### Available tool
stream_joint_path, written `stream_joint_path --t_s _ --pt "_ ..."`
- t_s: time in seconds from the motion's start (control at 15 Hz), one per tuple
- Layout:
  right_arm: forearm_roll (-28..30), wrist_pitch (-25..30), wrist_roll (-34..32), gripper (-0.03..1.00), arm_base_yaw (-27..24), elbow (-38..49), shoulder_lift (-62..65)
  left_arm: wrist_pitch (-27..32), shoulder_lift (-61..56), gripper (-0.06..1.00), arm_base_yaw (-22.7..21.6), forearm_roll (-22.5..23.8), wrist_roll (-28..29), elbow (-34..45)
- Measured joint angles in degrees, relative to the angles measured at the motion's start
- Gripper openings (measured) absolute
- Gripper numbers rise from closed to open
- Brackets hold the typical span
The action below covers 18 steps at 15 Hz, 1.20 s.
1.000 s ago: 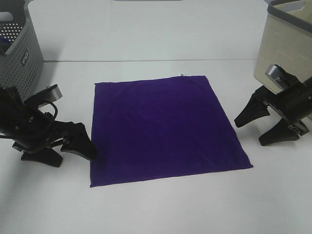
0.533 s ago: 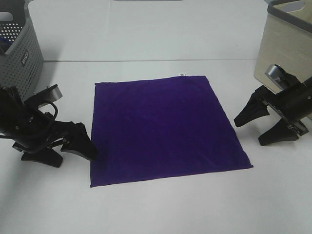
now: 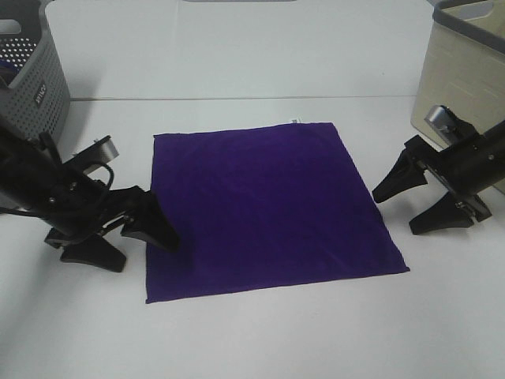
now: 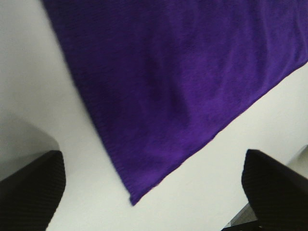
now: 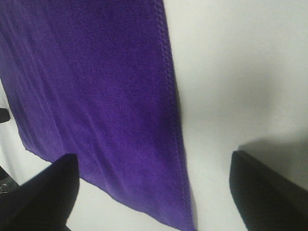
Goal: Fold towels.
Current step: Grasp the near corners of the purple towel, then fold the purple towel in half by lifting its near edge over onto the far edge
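Leftward, the left gripper had slid in until one of its spread fingers reached the purple towel's left edge. The right gripper had crept nearer the right edge, equally spread and empty. I judged corner grasps imminent. The towel lay flat and unfolded on the worktop, with its near corner framed between the left fingers.

A deep purple square towel lies spread flat and unfolded at the counter's centre, its small white tag on the 12 o'clock edge.
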<state>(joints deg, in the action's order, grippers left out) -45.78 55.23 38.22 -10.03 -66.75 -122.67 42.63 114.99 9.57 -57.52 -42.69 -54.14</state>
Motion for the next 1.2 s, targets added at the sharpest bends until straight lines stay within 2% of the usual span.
stream_joint_path --t_s 0.2,0.33,0.4,0.53,0.67,0.73,0.8,0.87,1.07,1.2 --pt "1.26 -2.18 -2.92 0.78 5.96 -0.17 -0.11 2.06 3.84 0.88 4.93 -0.23 4.53 -5.73" --pt "4.53 -4.98 -7.28 0.7 10.31 -0.63 0.0 3.15 6.47 0.8 8.14 2.06 9.63 -10.2" --pt "7.33 -6.76 -10.26 0.6 12.26 -0.69 0.06 3.55 7.62 0.72 9.4 3.95 12.83 -12.32" --pt "13.58 -9.34 -14.84 0.35 14.9 -0.8 0.11 4.13 9.8 0.47 11.4 7.62 19.42 -16.04" --pt "16.21 -10.08 -16.44 0.09 15.93 -0.8 0.11 4.47 11.4 0.24 12.38 9.0 21.2 -18.39" --pt "16.39 -10.03 -16.67 0.02 16.04 -0.8 0.11 4.47 11.8 0.12 12.66 9.28 21.49 -19.02" --pt "16.5 -9.97 -16.67 0.02 16.04 -0.8 0.11 4.47 12.09 0.04 12.78 9.51 21.49 -19.19" --pt "16.5 -9.85 -16.67 0.02 16.04 -0.8 0.11 4.53 12.2 0.01 12.78 9.51 21.43 -19.25" --pt "15.36 -8.02 -16.67 0.02 16.04 -0.86 0.52 4.87 12.2 0.01 13.01 9.51 20.57 -19.25" --pt "14.84 -4.47 -16.73 0.02 16.1 -0.57 0.52 6.7 12.09 0.01 13.06 10.6 19.08 -19.25"
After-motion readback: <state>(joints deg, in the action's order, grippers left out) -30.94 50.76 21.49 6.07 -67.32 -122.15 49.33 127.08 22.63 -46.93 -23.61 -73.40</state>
